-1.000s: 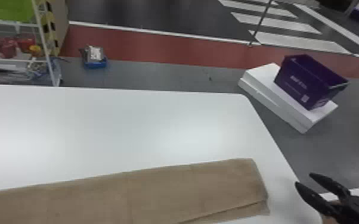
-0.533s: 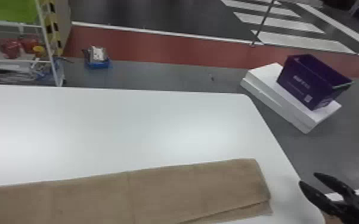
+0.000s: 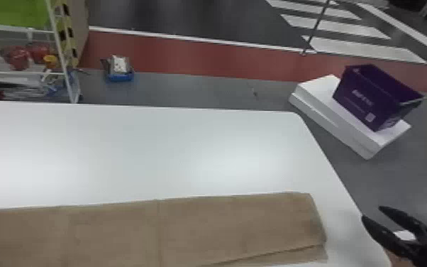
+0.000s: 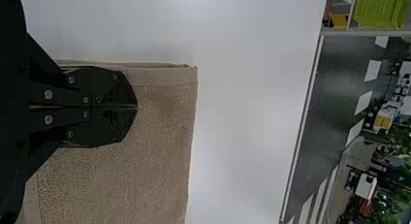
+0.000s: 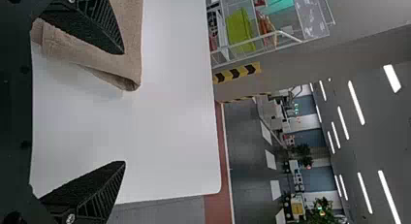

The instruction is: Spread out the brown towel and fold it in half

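Brown towel (image 3: 223, 227) is lying lengthwise; the left gripper (image 4: 136, 107) is posing clenched over it (probably for smoothing), the right gripper (image 3: 372, 213) hanging spread beside its end.

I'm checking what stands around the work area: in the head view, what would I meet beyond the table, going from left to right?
White wire rack → blue tray on the floor → thin pole → purple box.
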